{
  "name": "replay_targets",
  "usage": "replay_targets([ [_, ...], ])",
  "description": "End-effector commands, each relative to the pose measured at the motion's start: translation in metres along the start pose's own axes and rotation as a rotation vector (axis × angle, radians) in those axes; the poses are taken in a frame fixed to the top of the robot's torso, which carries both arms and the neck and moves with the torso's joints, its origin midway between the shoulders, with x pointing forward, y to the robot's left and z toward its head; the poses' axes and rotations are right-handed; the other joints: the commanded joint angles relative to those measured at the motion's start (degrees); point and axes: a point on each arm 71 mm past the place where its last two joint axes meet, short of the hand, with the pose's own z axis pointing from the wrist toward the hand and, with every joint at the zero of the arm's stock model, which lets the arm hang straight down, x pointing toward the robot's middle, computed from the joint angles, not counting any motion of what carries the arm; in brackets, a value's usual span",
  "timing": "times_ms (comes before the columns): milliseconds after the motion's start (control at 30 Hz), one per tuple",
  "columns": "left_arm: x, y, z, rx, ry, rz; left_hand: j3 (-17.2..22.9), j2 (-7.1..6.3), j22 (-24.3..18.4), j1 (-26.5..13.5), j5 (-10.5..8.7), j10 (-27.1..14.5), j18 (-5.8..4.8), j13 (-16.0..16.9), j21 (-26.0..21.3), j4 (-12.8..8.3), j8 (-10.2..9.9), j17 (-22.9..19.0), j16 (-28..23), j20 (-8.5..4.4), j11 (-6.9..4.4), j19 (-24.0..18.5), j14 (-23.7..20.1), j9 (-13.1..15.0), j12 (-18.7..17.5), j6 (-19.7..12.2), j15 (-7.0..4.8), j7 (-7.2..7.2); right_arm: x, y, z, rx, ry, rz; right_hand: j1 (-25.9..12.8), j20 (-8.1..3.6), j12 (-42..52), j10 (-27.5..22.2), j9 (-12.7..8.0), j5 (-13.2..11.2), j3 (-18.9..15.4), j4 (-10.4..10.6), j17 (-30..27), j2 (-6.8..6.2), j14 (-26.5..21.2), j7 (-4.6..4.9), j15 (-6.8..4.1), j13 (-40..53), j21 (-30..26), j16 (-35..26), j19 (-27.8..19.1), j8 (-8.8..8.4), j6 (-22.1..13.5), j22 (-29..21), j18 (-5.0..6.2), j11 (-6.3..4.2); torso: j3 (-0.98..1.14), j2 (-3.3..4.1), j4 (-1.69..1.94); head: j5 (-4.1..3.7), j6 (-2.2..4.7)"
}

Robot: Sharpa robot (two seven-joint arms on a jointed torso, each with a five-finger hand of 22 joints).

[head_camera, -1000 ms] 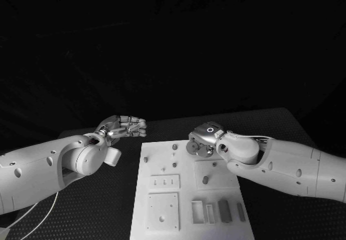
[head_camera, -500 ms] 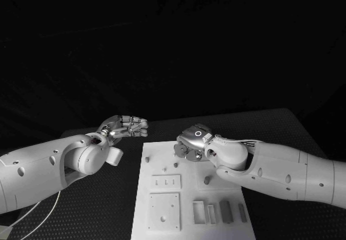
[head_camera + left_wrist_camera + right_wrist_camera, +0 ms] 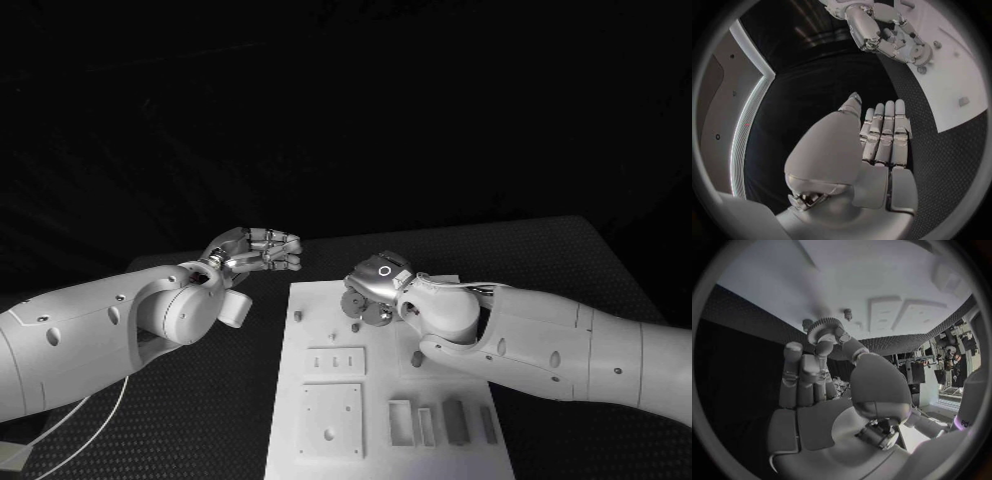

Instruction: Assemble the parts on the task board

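The white task board [image 3: 378, 375] lies in the middle of the black table. My right hand [image 3: 381, 288] hovers over the board's far left part and pinches a small toothed gear [image 3: 368, 306] between thumb and fingers. The right wrist view shows the gear [image 3: 824, 329] at the fingertips, close above the board [image 3: 879, 270] and near a short peg [image 3: 847, 314]. My left hand [image 3: 261, 250] hangs off the board's far left corner with its fingers curled together, holding nothing. The left wrist view shows this hand [image 3: 882, 137], with the right hand [image 3: 879, 27] and gear [image 3: 921, 53] beyond it.
Short pegs [image 3: 355, 327] stand on the board's far half. A slotted block [image 3: 335, 362] and a square plate [image 3: 329, 420] sit at the board's left; several upright rectangular pieces [image 3: 441, 422] stand near its front right. Black table [image 3: 173, 420] surrounds the board.
My right hand has carried the gear leftward across the board's far end, from near its right side to its left pegs. The left hand has barely moved.
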Motion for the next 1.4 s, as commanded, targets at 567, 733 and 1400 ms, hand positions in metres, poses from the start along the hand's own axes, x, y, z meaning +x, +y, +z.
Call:
replay_targets([
  [567, 0.004, -0.002, 0.002, 0.01, 0.014, -0.009, -0.3, -0.12, -0.1, -0.5, -0.32, 0.4, 0.69, -0.1, -0.3, 0.0, -0.3, 0.1, -0.5, 0.39, -0.14, 0.2, 0.0, -0.1, -0.3, 0.2, 0.22, 1.25, 0.003, 0.007, 0.01, -0.018, 0.009, -0.02, 0.5, -0.42, -0.4, 0.5, 1.7, -0.1, 0.1, 0.2, -0.1, -0.17, 0.0, -0.5, -0.42, -0.1, 0.2, 0.2, 0.1, 0.28, 0.7, 0.9, 0.87, -0.04, 0.04, -0.04, -0.25, 0.4, 0.01],
  [733, 0.005, -0.002, 0.002, 0.01, 0.016, -0.01, -0.3, -0.12, -0.1, -0.5, -0.32, 0.4, 0.69, -0.1, -0.3, -0.1, -0.3, 0.1, -0.5, 0.39, -0.14, 0.2, 0.0, -0.1, -0.3, 0.2, 0.22, 1.25, 0.006, 0.008, 0.013, -0.019, 0.011, -0.021, 0.5, -0.42, -0.4, 0.5, 1.7, -0.1, 0.1, 0.2, -0.1, -0.2, 0.0, -0.49, -0.42, -0.1, 0.2, 0.2, 0.1, 0.26, 0.7, 0.9, 0.87, -0.04, 0.05, -0.02, -0.19, 0.54, -0.06],
  [1400, 0.006, -0.002, 0.003, 0.01, 0.019, -0.011, -0.3, -0.1, -0.1, -0.5, -0.32, 0.4, 0.69, -0.1, -0.4, -0.1, -0.3, 0.2, -0.5, 0.4, -0.13, 0.2, 0.0, -0.1, -0.3, 0.2, 0.22, 1.25, 0.015, 0.014, 0.018, -0.023, 0.026, -0.013, 0.5, -0.44, -0.5, 0.6, 1.7, -0.1, 0.1, 0.2, -0.1, -0.26, 0.0, -0.47, -0.41, -0.1, 0.2, 0.2, 0.1, 0.17, 0.6, 0.9, 0.87, -0.02, 0.09, -0.05, -0.3, 1.08, -0.43],
])
